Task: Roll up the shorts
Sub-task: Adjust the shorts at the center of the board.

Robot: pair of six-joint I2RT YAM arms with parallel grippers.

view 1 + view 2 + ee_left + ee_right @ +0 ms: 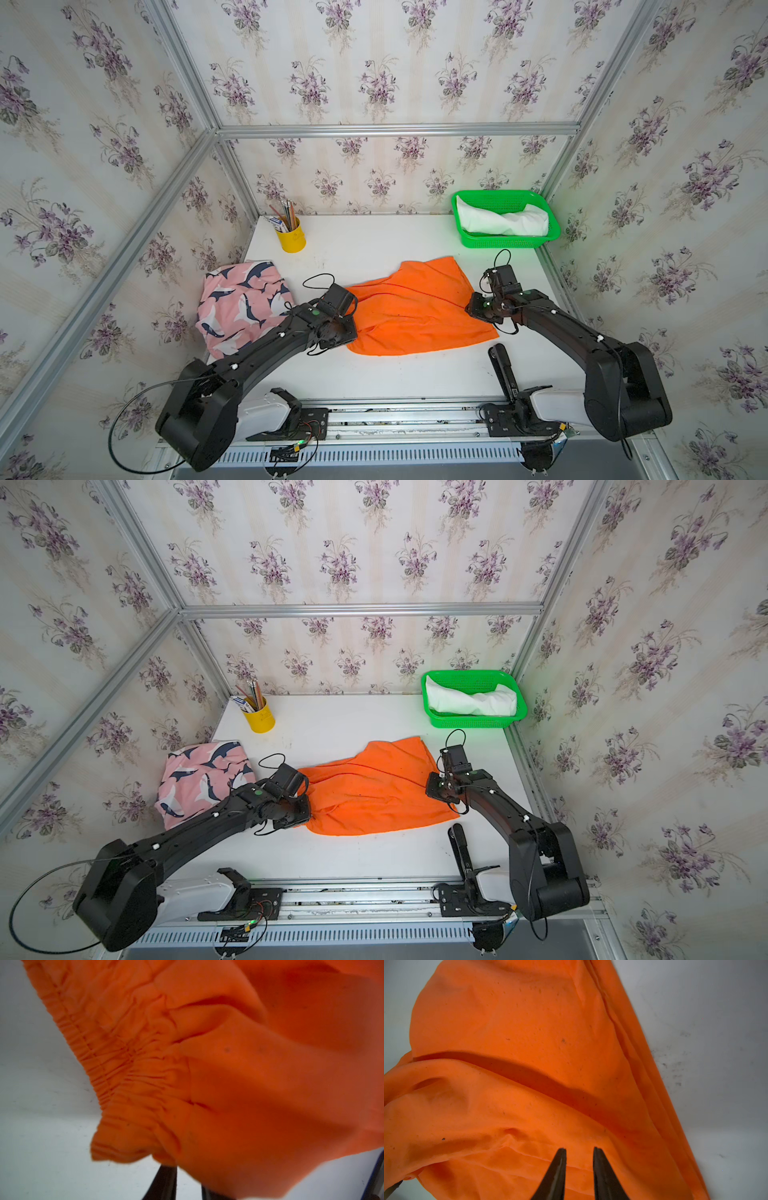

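Spanning the lower half of both top views, a white table (pixel 374 257) is seen between flowered walls (pixel 374 83). The orange shorts (pixel 419 311) are spread across its middle, rumpled and not rolled, with the elastic waistband (pixel 99 1068) turned toward the left arm (pixel 257 353). The pink shark-print shorts (pixel 239 307) are heaped at the table's left edge, partly covered by that arm and just beside the orange pair. A green basket (pixel 509 242) is set in the far right corner, and the white shorts (pixel 503 222) are bundled inside it. A yellow cup (pixel 293 241) of pencils (pixel 288 212) is stood near the far left corner, well apart from the garments. The left pincer (pixel 186 1178) is placed at the waistband end of the orange shorts. Its tips are hidden by draped cloth, so whether anything is pinched cannot be told. The right pincer (pixel 579 1149) is held over the opposite end, its fingers (pixel 558 1172) narrowly spread, with orange cloth seen between them and nothing visibly gripped.
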